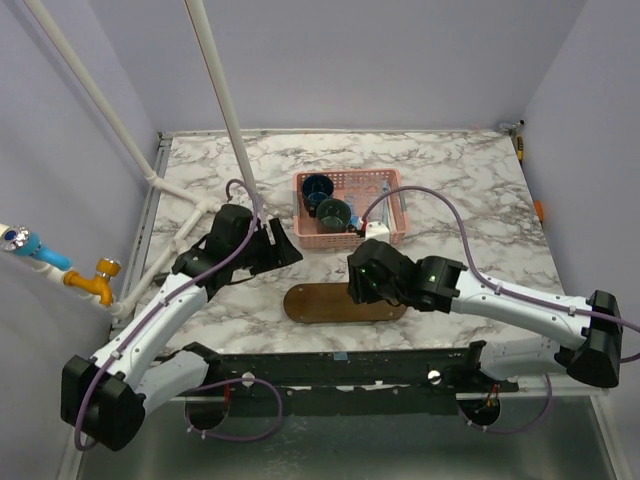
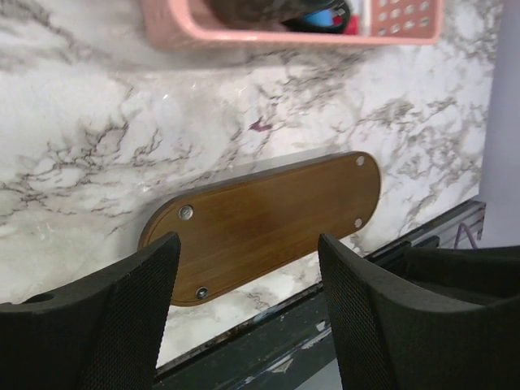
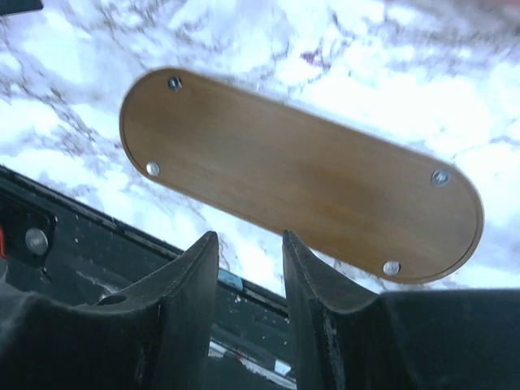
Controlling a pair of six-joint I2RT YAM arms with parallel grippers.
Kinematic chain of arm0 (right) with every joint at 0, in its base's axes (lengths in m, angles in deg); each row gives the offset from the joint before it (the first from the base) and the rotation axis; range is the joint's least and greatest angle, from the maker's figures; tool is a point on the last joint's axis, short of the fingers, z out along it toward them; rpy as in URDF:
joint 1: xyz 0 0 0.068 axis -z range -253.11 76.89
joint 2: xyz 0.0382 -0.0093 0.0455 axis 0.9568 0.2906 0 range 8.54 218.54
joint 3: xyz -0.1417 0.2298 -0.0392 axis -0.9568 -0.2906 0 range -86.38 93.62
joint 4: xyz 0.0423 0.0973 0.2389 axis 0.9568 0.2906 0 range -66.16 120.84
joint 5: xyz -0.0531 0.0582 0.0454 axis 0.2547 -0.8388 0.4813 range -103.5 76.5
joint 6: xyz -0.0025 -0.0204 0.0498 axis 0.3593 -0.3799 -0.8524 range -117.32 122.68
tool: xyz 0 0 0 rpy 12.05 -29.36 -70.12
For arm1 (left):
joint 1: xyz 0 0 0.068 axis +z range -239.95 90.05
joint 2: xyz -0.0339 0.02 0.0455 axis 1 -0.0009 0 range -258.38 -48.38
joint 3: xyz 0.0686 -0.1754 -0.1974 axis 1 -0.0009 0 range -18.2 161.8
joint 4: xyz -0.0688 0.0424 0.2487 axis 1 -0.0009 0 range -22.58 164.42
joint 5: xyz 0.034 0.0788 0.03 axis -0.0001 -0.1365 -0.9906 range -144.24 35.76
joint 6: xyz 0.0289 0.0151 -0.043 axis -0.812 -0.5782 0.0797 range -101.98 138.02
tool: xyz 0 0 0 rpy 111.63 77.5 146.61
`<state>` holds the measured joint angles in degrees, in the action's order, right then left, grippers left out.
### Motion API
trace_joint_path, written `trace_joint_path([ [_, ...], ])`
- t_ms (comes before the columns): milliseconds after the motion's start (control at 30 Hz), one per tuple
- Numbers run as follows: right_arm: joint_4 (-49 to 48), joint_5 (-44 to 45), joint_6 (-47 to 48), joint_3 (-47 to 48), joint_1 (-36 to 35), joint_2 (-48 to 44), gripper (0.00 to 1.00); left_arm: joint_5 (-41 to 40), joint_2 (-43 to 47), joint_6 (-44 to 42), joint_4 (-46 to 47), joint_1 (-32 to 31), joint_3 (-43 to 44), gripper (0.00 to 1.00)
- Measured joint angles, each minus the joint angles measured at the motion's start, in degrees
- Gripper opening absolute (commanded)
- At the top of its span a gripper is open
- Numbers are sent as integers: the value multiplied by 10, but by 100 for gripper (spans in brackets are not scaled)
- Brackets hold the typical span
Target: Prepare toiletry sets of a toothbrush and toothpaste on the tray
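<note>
The tray (image 1: 330, 304) is a dark brown oval board lying near the table's front edge, with nothing on it. My left gripper (image 1: 283, 252) hovers above the table behind the tray's left end. In the left wrist view the left gripper (image 2: 248, 244) is open and empty, with the tray (image 2: 268, 219) beyond its fingertips. My right gripper (image 1: 360, 288) hangs over the tray's right part. In the right wrist view the right gripper (image 3: 249, 240) is open with nothing between its fingers, above the tray (image 3: 301, 171). Something blue (image 2: 323, 16) shows inside the basket; I cannot make out a toothbrush or toothpaste.
A pink perforated basket (image 1: 385, 185) stands behind the tray and holds two dark blue-green cups (image 1: 318, 187). In the left wrist view the basket's front wall (image 2: 244, 32) runs along the top. White pipes (image 1: 215, 90) rise at the back left. The table's dark front rail (image 1: 330, 365) lies just in front of the tray.
</note>
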<state>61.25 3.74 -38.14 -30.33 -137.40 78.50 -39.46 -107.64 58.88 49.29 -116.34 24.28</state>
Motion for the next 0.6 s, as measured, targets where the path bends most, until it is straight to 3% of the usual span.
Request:
trace_joint_path([
  [233, 24, 45, 59, 98, 18, 42, 42, -16, 59, -50, -62, 0, 75, 73],
  [467, 30, 50, 120, 200, 79, 109, 42, -27, 94, -97, -113, 0, 111, 76],
  [600, 31, 44, 151, 258, 117, 158, 49, -35, 119, -120, -127, 0, 116, 78],
])
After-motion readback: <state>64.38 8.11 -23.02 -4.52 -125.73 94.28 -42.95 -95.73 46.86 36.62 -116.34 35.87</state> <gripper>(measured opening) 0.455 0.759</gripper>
